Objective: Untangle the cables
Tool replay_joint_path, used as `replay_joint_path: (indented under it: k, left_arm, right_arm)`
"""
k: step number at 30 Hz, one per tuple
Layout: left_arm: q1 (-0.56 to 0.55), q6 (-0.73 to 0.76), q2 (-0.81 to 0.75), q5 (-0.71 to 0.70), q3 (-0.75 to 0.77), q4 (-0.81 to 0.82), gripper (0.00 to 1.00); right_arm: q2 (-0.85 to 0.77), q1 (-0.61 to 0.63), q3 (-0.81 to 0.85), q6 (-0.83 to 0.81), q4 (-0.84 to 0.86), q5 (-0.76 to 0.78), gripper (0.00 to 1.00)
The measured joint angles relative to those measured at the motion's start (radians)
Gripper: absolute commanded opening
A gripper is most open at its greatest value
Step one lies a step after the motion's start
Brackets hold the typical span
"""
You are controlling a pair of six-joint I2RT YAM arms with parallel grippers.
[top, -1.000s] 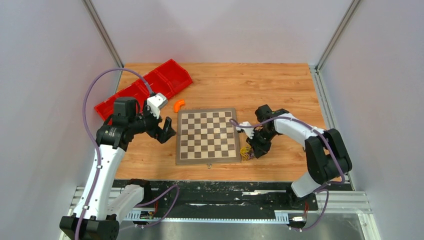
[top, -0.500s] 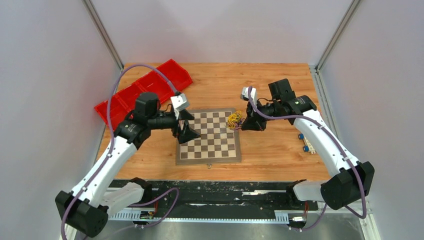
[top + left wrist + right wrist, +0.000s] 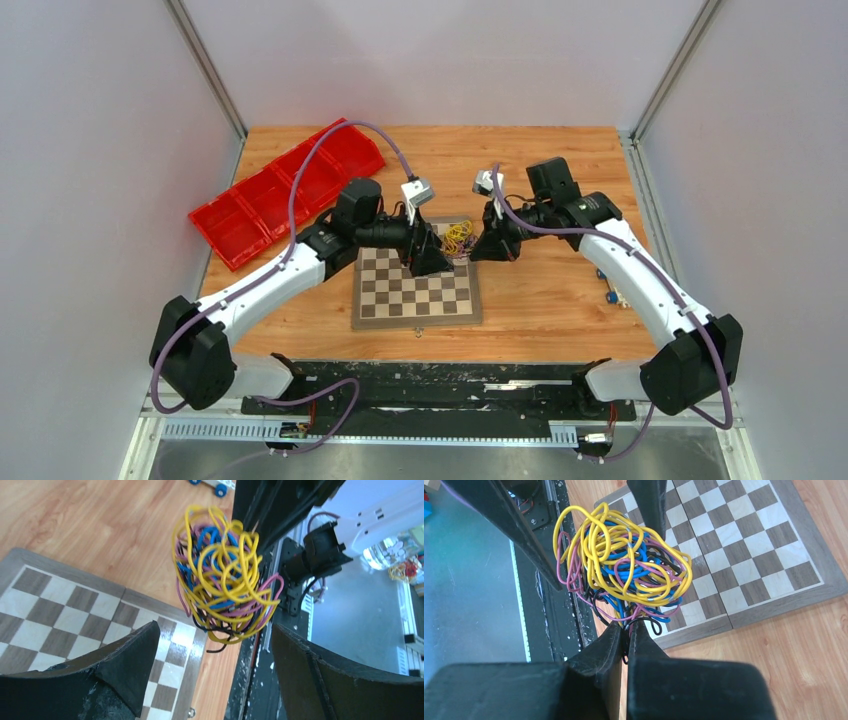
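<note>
right tool pinches the cables, too tangled to trace singly.

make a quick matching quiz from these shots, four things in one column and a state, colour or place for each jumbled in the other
Column one:
1. left gripper
2. right gripper
3. cable tangle
4. red bin

Column two:
a. yellow, blue, purple and black mixed
b. jaws shut on wires
c. far-left part of the table
d. jaws open

Pairs: 1-d, 2-b, 3-a, 4-c
</note>
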Motion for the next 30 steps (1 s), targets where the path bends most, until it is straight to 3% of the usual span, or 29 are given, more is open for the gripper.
replay_joint_path:
  k: [3,11,13,16,18,23,30]
  left_arm:
    - [0.000,-0.037,0.005,-0.014,0.000,0.058,0.88]
    - [-0.008,-0.078,0.006,-0.038,0.000,0.132,0.69]
    - [-0.013,-0.089,0.010,-0.037,0.000,0.144,0.56]
    - [-0.021,-0.114,0.019,-0.027,0.000,0.159,0.20]
    - [-0.022,-0.119,0.021,-0.018,0.000,0.163,0.03]
    - [0.002,-0.110,0.012,0.005,0.003,0.131,0.00]
    - [0.191,-0.072,-0.073,0.050,0.003,0.005,0.00]
  right_arm:
    - [0.000,0.000,-0.023,0.007,0.007,0.001,0.00]
    - [-0.010,0.000,-0.060,0.021,0.004,-0.007,0.00]
    - [-0.015,0.000,-0.060,0.022,0.004,-0.011,0.00]
    - [-0.023,0.000,-0.063,0.021,0.003,-0.010,0.00]
    - [-0.031,0.000,-0.069,0.021,0.001,-0.005,0.00]
    - [-0.065,-0.061,-0.101,0.021,0.005,0.018,0.00]
    - [-0.093,-0.370,-0.114,-0.001,-0.004,-0.005,0.00]
